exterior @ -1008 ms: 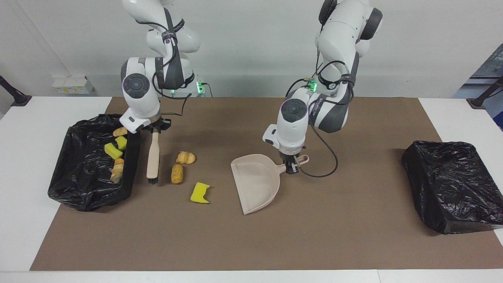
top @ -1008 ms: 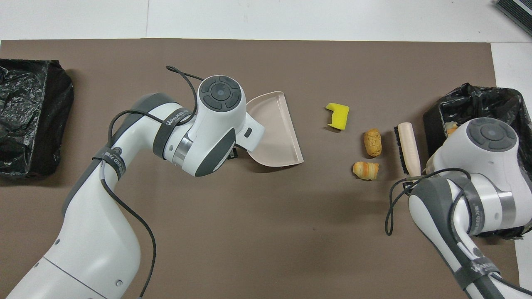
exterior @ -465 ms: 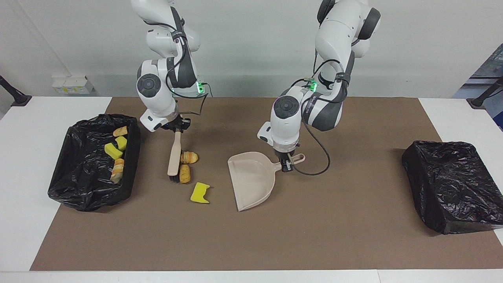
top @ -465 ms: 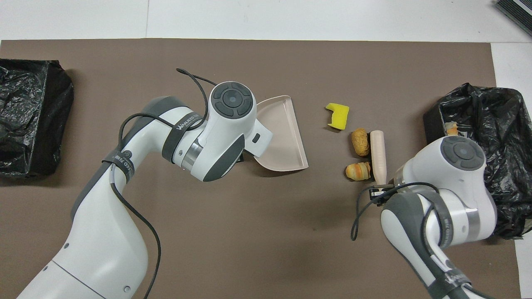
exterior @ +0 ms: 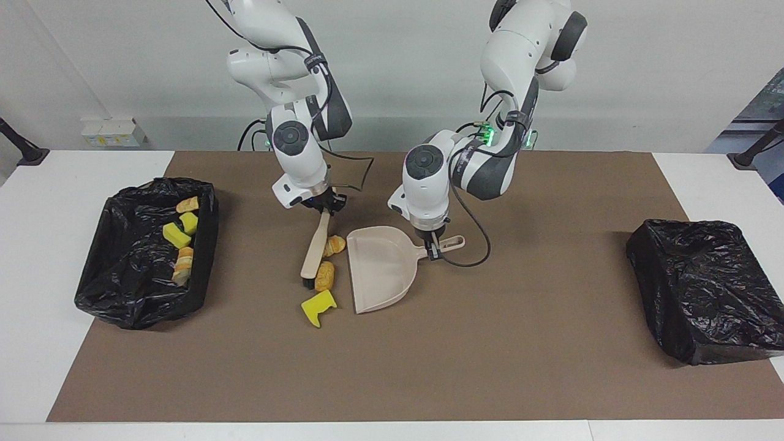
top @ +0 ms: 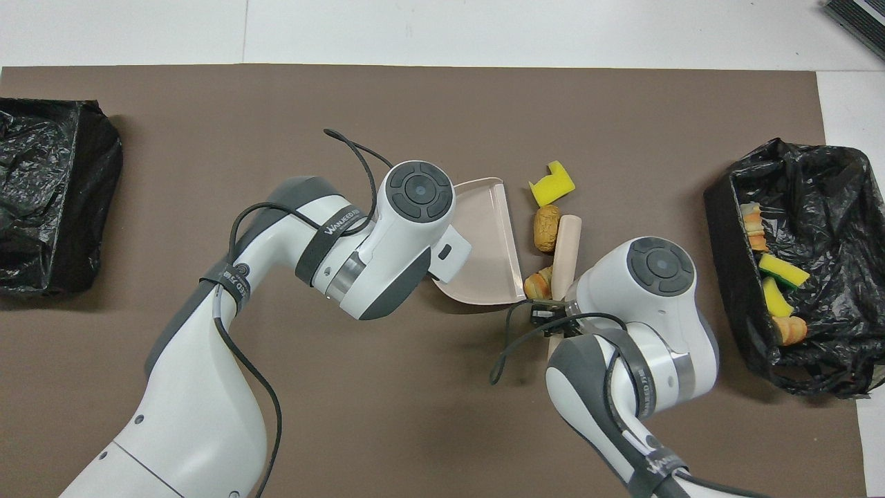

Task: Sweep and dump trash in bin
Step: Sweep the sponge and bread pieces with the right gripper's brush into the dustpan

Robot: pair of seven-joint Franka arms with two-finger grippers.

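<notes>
- Black plastic-lined bin point(exterior: 147, 257) at right arm's end: four scraps inside – yellow/green sponge chunks + tan bread bits point(exterior: 179, 236). Crinkly, glossy liner. That share looks done.
- Right gripper point(exterior: 324, 208) clenched on beige brush w/ dark bristles point(exterior: 314, 248), smooth rounded handle, tilted, bristles on brown mat point(exterior: 392, 367).
- Three scraps left on mat betw. brush & pan: croissant-like piece point(exterior: 334, 245) touching pan edge, oval bread roll point(exterior: 324, 276), notched yellow sponge point(exterior: 318, 305), porous, just outside pan mouth.
- Beige hard-plastic dustpan point(exterior: 380, 269), flat on mat, nothing in it yet.
- Left gripper point(exterior: 433, 248) clenched on pan handle.
- Second black-lined bin point(exterior: 704, 288) at left arm's end; contents not visible.
- Left, I'd judge: sweep three in, dump.
</notes>
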